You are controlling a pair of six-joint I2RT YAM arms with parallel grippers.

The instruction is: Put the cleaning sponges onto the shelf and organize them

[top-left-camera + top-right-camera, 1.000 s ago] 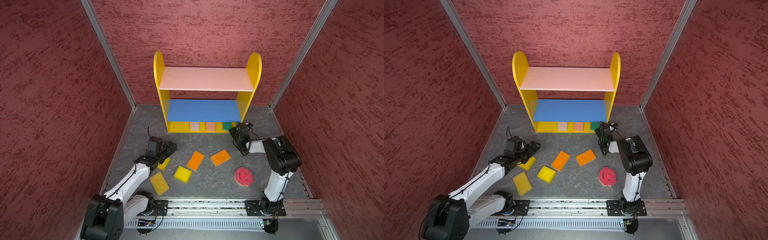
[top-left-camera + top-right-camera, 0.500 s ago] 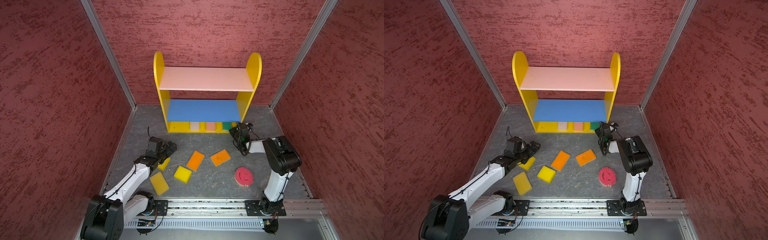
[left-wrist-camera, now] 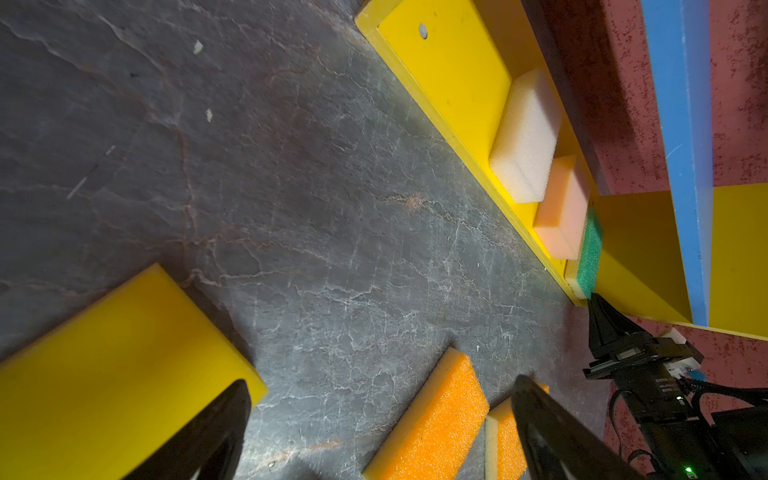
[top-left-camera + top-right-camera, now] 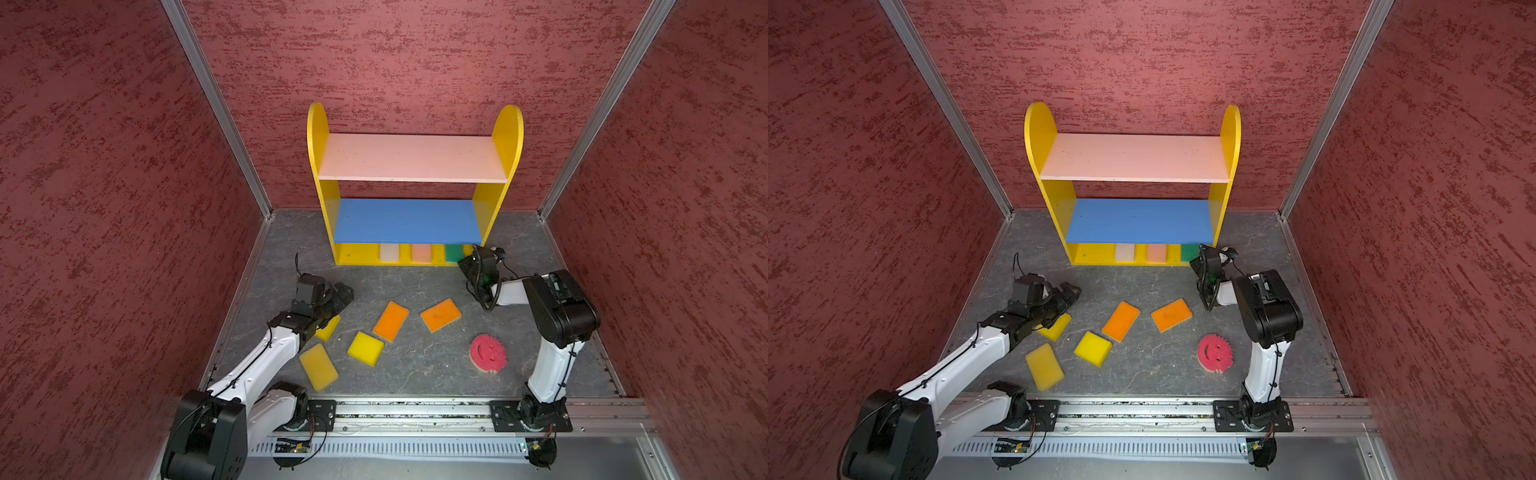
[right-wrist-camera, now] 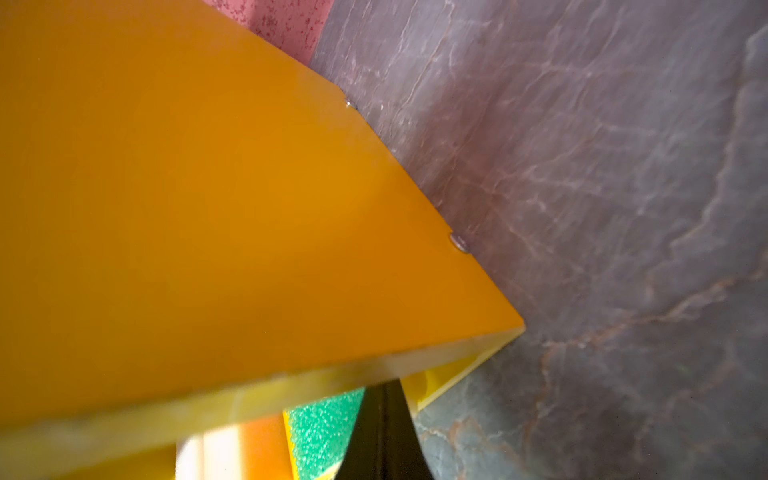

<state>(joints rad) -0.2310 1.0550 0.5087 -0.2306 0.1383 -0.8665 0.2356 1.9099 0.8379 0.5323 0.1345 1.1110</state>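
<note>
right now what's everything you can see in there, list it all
shelf: one, yellow sides, pink, blue, yellow boards, against back wall
cream sponge: one, cream, bottom board
peach sponge: one, peach, bottom board
green sponge: one, green, bottom board, right end
yellow sponges: three, yellow, floor, left
orange sponges: two, orange, floor, centre
smiley sponge: one, pink, round, floor, right
left gripper: one, black, open, by a yellow sponge
right gripper: one, black, shut, by green sponge
</note>
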